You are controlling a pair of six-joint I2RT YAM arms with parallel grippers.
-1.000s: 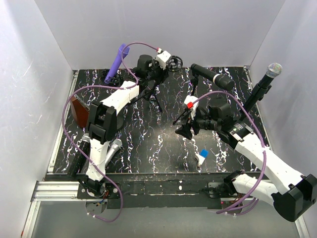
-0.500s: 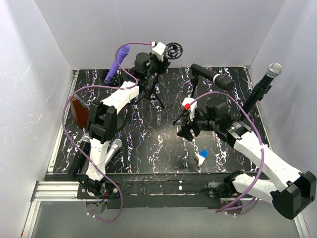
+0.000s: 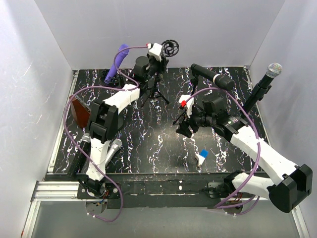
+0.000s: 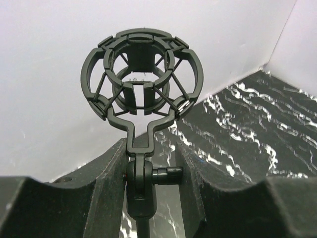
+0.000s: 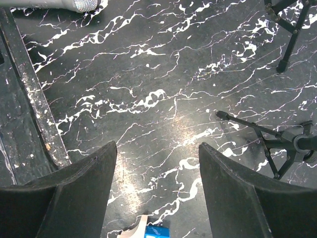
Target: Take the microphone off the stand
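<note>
The left claw is seen closed on the stand: its thin post and side knob are pinched between the two fingers, just below the round cradle. The cradle is held upright in front of the white back wall, above the far edge of the bench. From above, the tripod legs are seen splayed over the far middle of the bench; whether they touch it cannot be told. The right claw is held wide open over the middle of the bench, with nothing between its fingers and only the black marbled top below. A small blue and white piece lies just beside it, toward the near edge. A black microphone is carried, lying almost level, on a second stand near the far edge, right of the middle. A silver-headed microphone leans in the far right corner and a purple microphone leans in the far left corner. Two more microphones lie by the left arm's base at the near left corner. A brown block sits at the left edge.
</note>
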